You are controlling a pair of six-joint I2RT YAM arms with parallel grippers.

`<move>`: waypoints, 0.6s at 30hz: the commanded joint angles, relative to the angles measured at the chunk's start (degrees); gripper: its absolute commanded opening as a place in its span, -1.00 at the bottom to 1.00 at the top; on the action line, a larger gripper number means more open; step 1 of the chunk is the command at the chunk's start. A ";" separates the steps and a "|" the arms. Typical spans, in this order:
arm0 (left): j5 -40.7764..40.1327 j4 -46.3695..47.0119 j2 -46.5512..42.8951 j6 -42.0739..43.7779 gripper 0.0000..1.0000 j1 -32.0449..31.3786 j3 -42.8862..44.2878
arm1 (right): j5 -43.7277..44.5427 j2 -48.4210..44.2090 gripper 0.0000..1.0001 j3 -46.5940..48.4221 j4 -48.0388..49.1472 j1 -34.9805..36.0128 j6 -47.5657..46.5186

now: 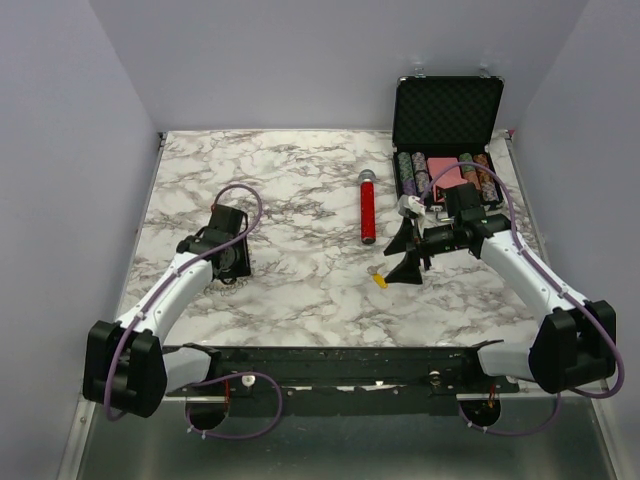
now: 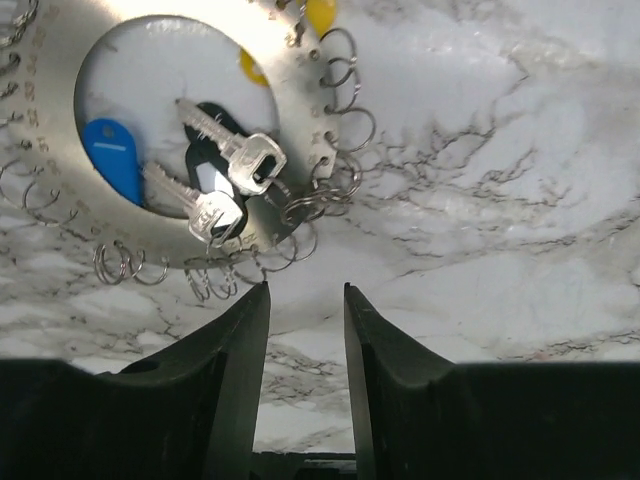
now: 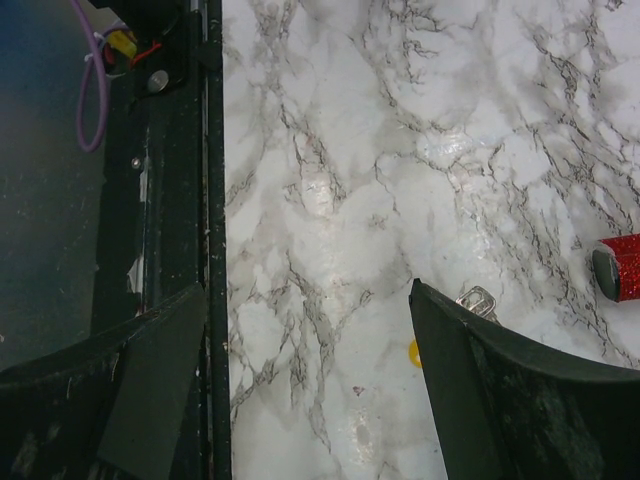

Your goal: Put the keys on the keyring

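Partly cropped keyring (image 2: 300, 110), keys (image 2: 235, 165) overlapping inside

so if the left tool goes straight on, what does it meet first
Likely the keyring, its wire loops just ahead of the left tool; depth is unclear, so maybe the table first.

On the table's (image 1: 300, 300) left, keys (image 2: 228, 170) lie inside the keyring (image 2: 55, 90); a lone key (image 1: 380, 281) lies right of centre, before the case (image 1: 447, 105).
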 commanded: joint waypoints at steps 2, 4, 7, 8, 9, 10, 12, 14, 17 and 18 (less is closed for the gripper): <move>-2.39 -0.74 -6.31 -7.29 -0.13 4.42 -6.41 | -2.62 -1.75 0.82 0.87 -1.87 -0.20 -1.56; -3.44 -1.00 -6.85 -8.70 -0.13 5.65 -7.47 | -2.79 -2.01 0.82 0.96 -2.13 -0.29 -1.65; -5.89 -1.88 -7.29 -11.24 -0.14 6.88 -8.35 | -2.88 -2.27 0.81 0.96 -2.40 -0.20 -1.92; -6.95 -2.14 -7.29 -11.69 -0.14 7.15 -8.26 | -3.06 -2.28 0.82 1.04 -2.57 -0.20 -2.00; -7.83 -1.97 -7.29 -12.13 -0.16 7.67 -8.44 | -3.23 -2.36 0.82 1.04 -2.75 -0.20 -2.27; -7.93 -1.80 -7.11 -12.39 -0.18 8.29 -8.53 | -3.15 -2.36 0.82 1.22 -2.92 -0.20 -2.36; -7.58 -1.36 -6.50 -12.40 -0.20 9.61 -8.53 | -3.24 -2.45 0.82 1.39 -3.28 -0.20 -2.62; -7.32 -1.27 -5.53 -12.31 -0.22 10.66 -8.35 | -3.24 -2.71 0.82 1.31 -3.63 -0.20 -2.97; -7.22 -0.92 -4.65 -11.78 -0.25 11.98 -8.35 | -3.41 -2.89 0.82 1.31 -3.89 -0.20 -3.24; -7.31 -0.92 -4.39 -11.69 -0.26 12.24 -8.26 | -3.50 -2.89 0.82 1.31 -3.98 -0.29 -3.24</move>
